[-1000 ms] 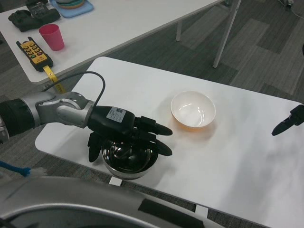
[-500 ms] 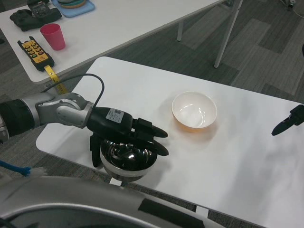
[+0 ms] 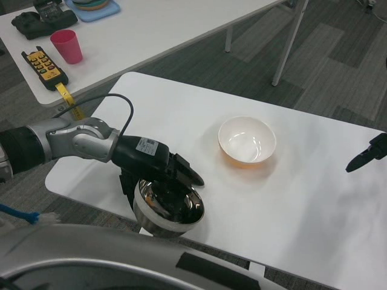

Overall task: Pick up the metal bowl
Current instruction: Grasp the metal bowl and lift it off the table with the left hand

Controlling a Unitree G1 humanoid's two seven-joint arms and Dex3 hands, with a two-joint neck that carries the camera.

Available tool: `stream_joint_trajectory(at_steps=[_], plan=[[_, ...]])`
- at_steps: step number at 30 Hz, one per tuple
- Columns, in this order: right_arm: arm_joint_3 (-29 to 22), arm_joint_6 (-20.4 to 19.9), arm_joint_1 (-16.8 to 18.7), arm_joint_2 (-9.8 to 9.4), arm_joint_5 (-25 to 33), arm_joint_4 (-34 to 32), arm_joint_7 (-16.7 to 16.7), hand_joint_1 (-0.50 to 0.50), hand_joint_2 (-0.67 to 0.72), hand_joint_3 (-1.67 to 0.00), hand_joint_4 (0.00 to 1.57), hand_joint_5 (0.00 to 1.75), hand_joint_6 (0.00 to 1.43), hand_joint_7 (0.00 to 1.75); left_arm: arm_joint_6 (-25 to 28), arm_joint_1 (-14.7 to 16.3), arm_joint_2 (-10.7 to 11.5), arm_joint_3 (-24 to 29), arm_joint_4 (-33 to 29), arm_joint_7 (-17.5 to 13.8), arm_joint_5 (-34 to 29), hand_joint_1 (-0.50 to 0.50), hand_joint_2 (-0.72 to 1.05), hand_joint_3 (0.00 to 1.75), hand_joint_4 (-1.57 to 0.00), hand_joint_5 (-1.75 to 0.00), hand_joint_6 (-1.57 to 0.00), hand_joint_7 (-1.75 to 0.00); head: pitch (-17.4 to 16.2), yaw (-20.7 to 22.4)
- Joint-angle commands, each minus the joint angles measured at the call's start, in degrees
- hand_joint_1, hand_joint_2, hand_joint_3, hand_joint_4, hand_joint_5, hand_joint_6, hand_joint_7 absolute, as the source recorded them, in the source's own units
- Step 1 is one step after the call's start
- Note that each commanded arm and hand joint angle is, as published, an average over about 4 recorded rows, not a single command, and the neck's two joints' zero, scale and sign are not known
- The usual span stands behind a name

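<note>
Gripping the metal bowl (image 3: pixel 169 209) at the near left edge of the white table (image 3: pixel 302 199), the left hand (image 3: pixel 158 166) has its fingers (image 3: pixel 192 176) curled over the far rim and into the shiny inside, thumb side hidden behind the bowl's left wall. Bowl is tipped, open side facing up and toward the camera, its near part hanging past the table edge; cannot tell if the underside touches the table. Silver left forearm (image 3: pixel 72 140) comes in from the left, black cable (image 3: pixel 115 109) looping above the wrist.

Right hand (image 3: pixel 366 155) sits at the far right edge of the picture, over the table's right side, well apart from the bowl; only dark pointed fingertips show, holding nothing seen, but whether it is spread or clenched I cannot tell.

Mid table, right of centre: white bowl (image 3: pixel 247 140), upright, orange on the outside low down.

Farther back left, second white table (image 3: pixel 157 30) carries a yellow remote (image 3: pixel 43 66) with a yellow strap, a pink cup (image 3: pixel 66 46) just beyond it, black gear (image 3: pixel 42 21) and a blue tray (image 3: pixel 92 8) at the top edge. Grey carpet floor (image 3: pixel 338 54) beyond.
</note>
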Motion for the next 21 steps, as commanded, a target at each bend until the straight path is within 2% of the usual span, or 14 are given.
stream_joint_trajectory(at_steps=[1,7,15,21], plan=[[-0.1,-0.7,0.8,-0.84,0.5,0.3,-0.4,-0.42,0.57,0.0,0.0,0.0,0.0,0.0,2.0,0.4,-0.1,0.0,0.1,-2.1,0.0,-0.5,1.05,0.17,-0.56,0.0,-1.37,-1.69,0.0,0.0],[-0.1,-0.7,0.8,-0.76,0.4,0.3,-0.4,-0.42,0.6,0.0,0.0,0.0,0.0,0.0,4.8,0.7,-0.1,1.8,-0.9,-5.0,0.0,-0.5,1.05,0.17,-0.56,0.0,-1.47,-1.68,0.1,0.0],[-0.1,-0.8,0.9,-0.58,0.5,0.1,-0.5,-0.42,0.6,0.0,0.0,0.0,0.0,0.0,4.8,1.4,-0.1,5.7,-1.7,-5.1,0.0,-0.5,1.05,0.17,-0.62,0.0,-1.49,-1.68,0.5,-0.1],[-0.2,-0.7,0.9,-0.49,0.5,0.1,-0.5,-0.42,0.58,0.0,0.0,0.0,0.0,0.0,4.8,2.4,0.0,11.5,-2.6,-5.3,0.5,-0.5,1.05,0.17,-0.67,0.0,-1.49,-1.68,0.8,-0.3]])
